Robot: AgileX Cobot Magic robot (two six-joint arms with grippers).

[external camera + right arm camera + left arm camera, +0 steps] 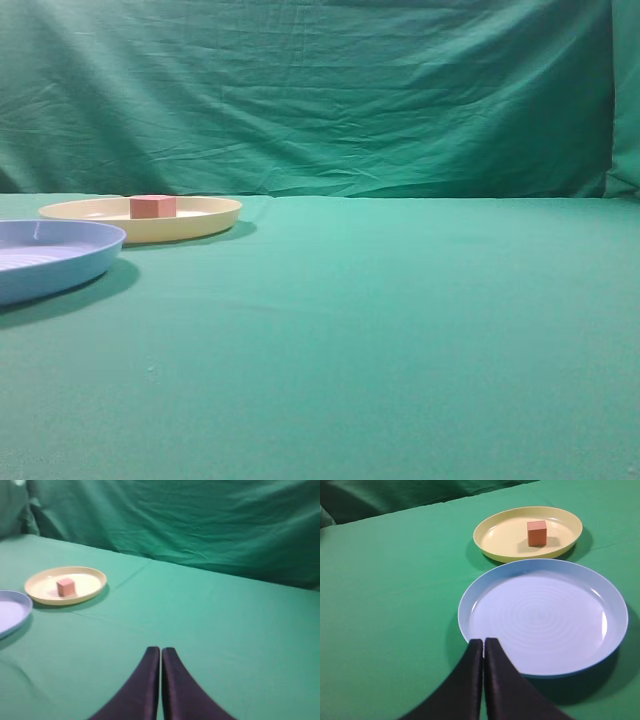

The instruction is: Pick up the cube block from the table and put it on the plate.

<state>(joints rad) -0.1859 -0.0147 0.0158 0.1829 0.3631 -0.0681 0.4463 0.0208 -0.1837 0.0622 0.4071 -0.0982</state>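
Observation:
The red cube block (152, 206) sits on the cream plate (205, 219) at the far left of the green table (400, 320). In the left wrist view the cube (537, 532) rests right of the middle of the cream plate (500, 535). In the right wrist view the cube (65, 586) lies on the plate (90, 582) too. My left gripper (483, 641) is shut and empty, at the near rim of the blue plate. My right gripper (161, 650) is shut and empty over bare cloth. Neither gripper shows in the exterior view.
A light blue round plate (80, 265) stands just in front of the cream plate, and shows in the left wrist view (470, 610) and the right wrist view (20, 612). A green cloth backdrop (320, 90) hangs behind the table.

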